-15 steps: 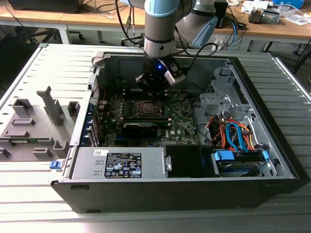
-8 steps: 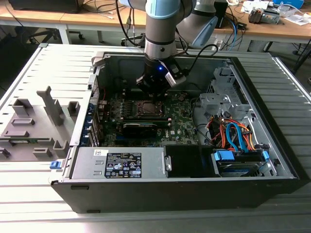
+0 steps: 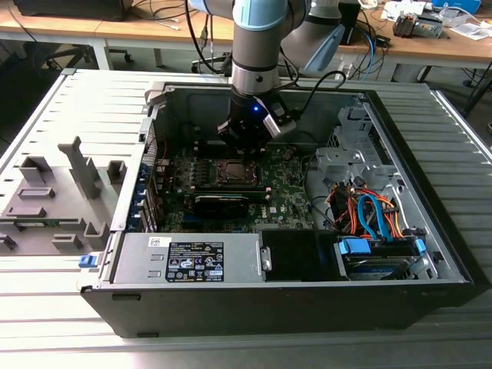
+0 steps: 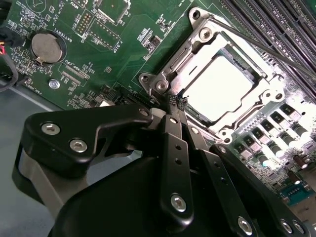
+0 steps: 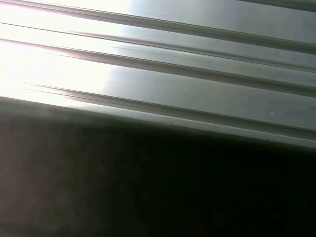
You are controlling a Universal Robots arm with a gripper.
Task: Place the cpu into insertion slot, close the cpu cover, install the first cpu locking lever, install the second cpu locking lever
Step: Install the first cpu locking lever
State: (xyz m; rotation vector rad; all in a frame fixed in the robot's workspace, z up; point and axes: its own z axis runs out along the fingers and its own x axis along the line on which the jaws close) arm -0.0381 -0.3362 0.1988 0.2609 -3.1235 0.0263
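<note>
The cpu [image 4: 217, 89] lies flat in the insertion slot [image 3: 233, 171] on the green board, its silvery top glaring bright. The cpu cover [image 4: 197, 47], a silvery frame with a square window, lies down around it. A thin locking lever [image 4: 266, 47] runs along the far side of the frame, beside the memory slots. My gripper [image 4: 177, 101] is shut, its two black fingertips pressed together at the cover's corner edge with nothing visible between them. In the exterior view the gripper [image 3: 237, 150] hangs just above the slot inside the open computer case.
A memory module lies just in front of the slot. The power supply [image 3: 188, 257] fills the case's front. A drive cage with orange and blue cables [image 3: 369, 207] stands at the exterior view's right. Memory slots [image 4: 276, 19] border the socket. A grey fixture [image 3: 54, 192] sits outside the case.
</note>
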